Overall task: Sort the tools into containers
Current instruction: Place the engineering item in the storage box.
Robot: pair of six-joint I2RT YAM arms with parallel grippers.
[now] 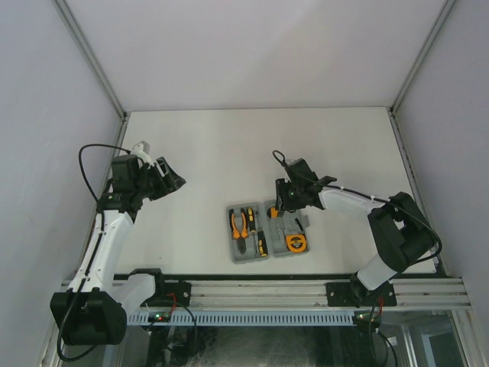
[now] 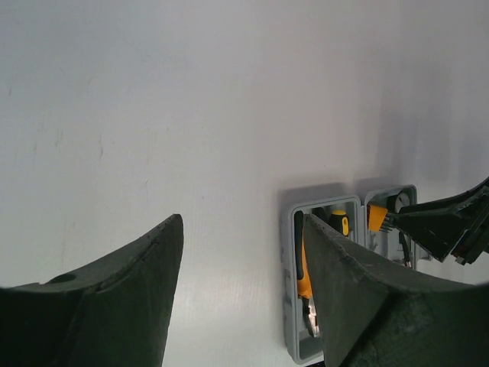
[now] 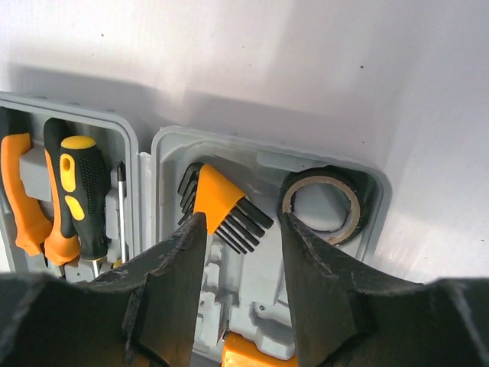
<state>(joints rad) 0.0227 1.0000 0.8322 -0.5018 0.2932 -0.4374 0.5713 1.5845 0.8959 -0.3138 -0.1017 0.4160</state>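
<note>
Grey tool case (image 1: 250,260) lies open on the white table (image 1: 229,145), near its front edge, with tools in both halves.
Orange-handled pliers (image 1: 238,225) and a black-and-yellow screwdriver (image 3: 82,191) sit in the left half. The hex key set (image 3: 225,206), black ring (image 3: 322,177) and tape measure (image 1: 295,242) sit in the right. The right gripper (image 3: 242,222) hovers over the hex key set with its jaws partly apart, holding nothing. The left gripper (image 2: 242,222) is wide and empty over bare table, well apart from the case.
</note>
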